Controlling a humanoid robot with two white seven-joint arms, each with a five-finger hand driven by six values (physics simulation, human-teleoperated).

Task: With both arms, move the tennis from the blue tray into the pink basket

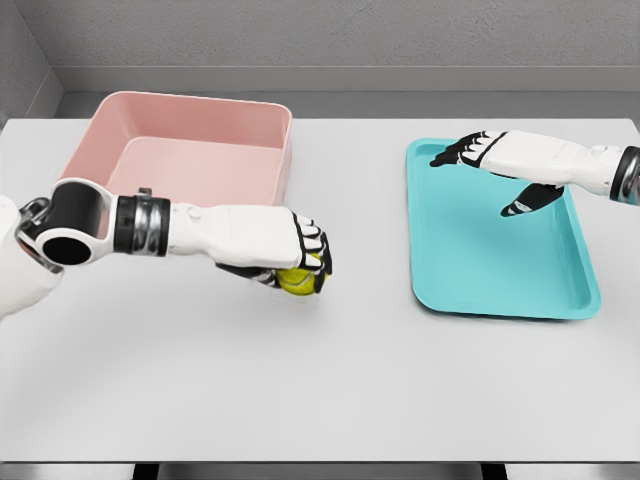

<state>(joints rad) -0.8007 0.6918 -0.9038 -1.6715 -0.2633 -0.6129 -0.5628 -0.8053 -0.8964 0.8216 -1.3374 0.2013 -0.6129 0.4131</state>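
While the ball is gripped in the curled fingers of the left hand, it is held low over the bare counter, between the pink basket and the blue tray. The basket is seen up and to the left of that hand, its near right corner just beyond the wrist, so a lift back toward the far left is judged to be what remains. The right hand is held open and empty above the tray, well apart from the ball.
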